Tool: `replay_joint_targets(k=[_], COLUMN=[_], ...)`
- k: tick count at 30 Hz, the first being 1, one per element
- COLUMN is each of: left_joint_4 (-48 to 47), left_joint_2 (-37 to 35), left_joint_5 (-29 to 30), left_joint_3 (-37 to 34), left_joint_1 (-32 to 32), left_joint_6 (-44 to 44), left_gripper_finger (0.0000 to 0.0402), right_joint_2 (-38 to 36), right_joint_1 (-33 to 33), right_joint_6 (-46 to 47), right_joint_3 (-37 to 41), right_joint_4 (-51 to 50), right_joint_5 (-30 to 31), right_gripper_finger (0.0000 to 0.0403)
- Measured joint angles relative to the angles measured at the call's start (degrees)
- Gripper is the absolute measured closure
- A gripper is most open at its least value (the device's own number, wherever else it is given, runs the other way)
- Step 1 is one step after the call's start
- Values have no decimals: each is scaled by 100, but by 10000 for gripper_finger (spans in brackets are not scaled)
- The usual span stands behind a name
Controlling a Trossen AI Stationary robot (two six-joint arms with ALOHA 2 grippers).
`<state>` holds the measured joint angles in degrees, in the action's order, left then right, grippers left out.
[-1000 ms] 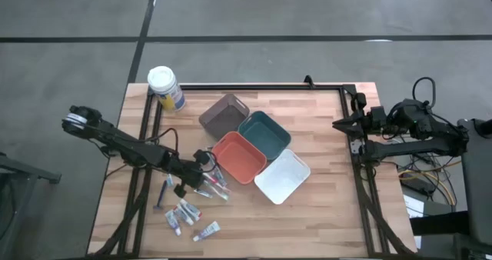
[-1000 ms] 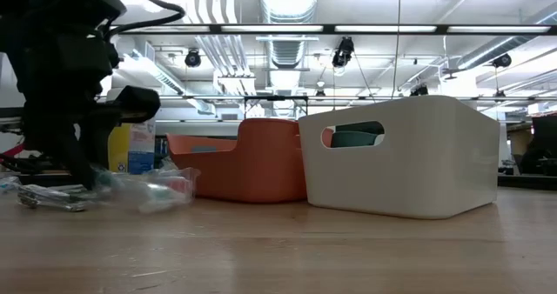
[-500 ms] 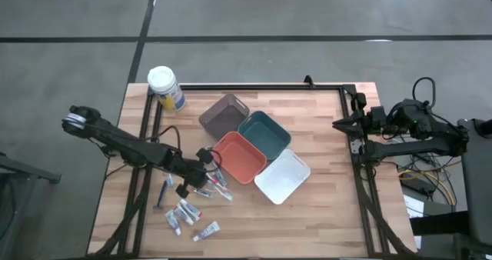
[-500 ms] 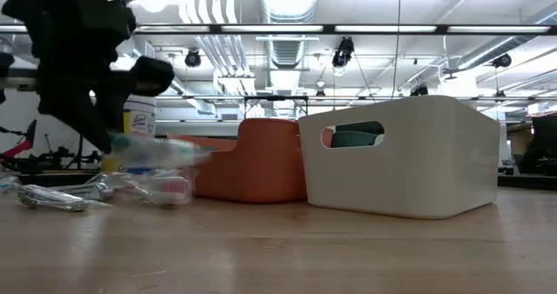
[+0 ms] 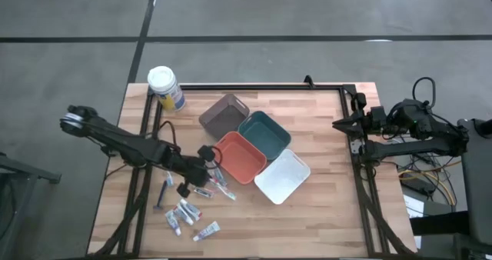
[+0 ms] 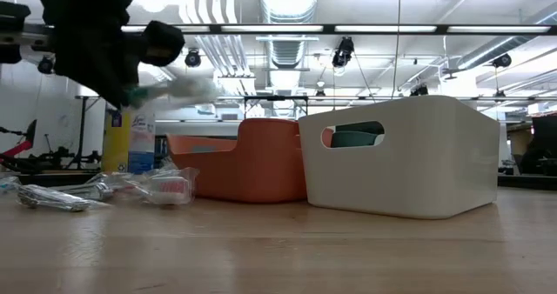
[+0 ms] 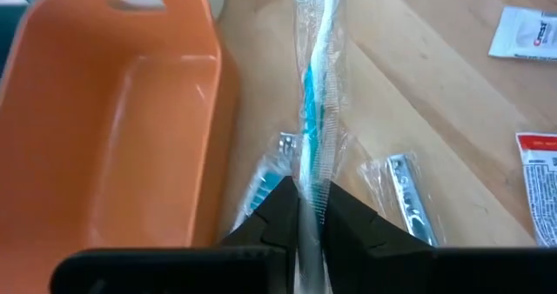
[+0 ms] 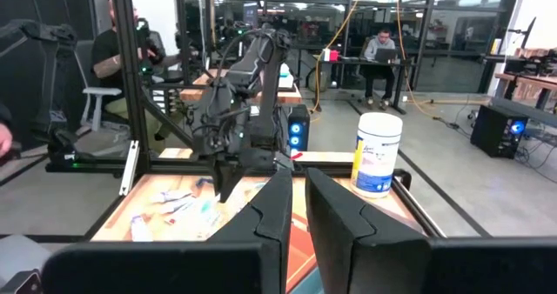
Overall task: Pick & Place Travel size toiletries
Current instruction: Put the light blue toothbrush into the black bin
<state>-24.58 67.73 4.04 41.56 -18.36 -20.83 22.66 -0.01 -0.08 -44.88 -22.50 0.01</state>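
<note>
1. Left gripper [image 7: 305, 209] – fingers pinched on one wrapped toothbrush [image 7: 315, 85], blue-and-white, in clear plastic, lifted off the table [image 5: 323, 214] just beside the orange tray [image 5: 239, 157]
2. In the low view the toothbrush [image 6: 174, 90] hangs well above the wood, tilted, sticking out past the gripper [image 6: 130, 85] toward the trays
3. Trays: 4 in a cluster – brown [image 5: 224, 115], teal [image 5: 264, 134], orange, white [image 5: 282, 176]
4. Still on the table by the left gripper [image 5: 201, 168]: approx 3 thin sticks [image 5: 217, 187] w/ red, white, blue, next to the orange tray
5. Approx 4 small tubes [image 5: 184, 212] nearer the table's front edge; 1 dark long-handled piece [image 5: 164, 192] beside them
6. 1 canister [image 5: 165, 88], white lid, at the far left corner
7. Right gripper [image 5: 338, 125] waits at the table's right edge, well apart from everything – fingers [image 8: 277, 214] pressed close together, holding nothing
</note>
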Motion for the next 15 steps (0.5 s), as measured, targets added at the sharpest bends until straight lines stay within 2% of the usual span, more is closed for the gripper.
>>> replay_joint_targets(k=[4,8,12,15], left_joint_4=[0,9,73,131], left_joint_2=[-306,-648,-878,-960], left_joint_5=[113,531,1079,1158], left_joint_3=[-23,-24,-32,-37], left_joint_1=[62,233,658,1158], left_joint_6=[-148,-165,138,448], left_gripper_finger=[363,363,362,362], right_joint_2=[2,1,2,1], right_joint_1=[-1,0,-1,-2], right_joint_6=[-4,-4,-4,4], right_joint_3=[0,0,0,0], right_joint_4=[0,0,0,0], right_joint_5=[1,0,1,1], right_gripper_finger=[369,369,369,369])
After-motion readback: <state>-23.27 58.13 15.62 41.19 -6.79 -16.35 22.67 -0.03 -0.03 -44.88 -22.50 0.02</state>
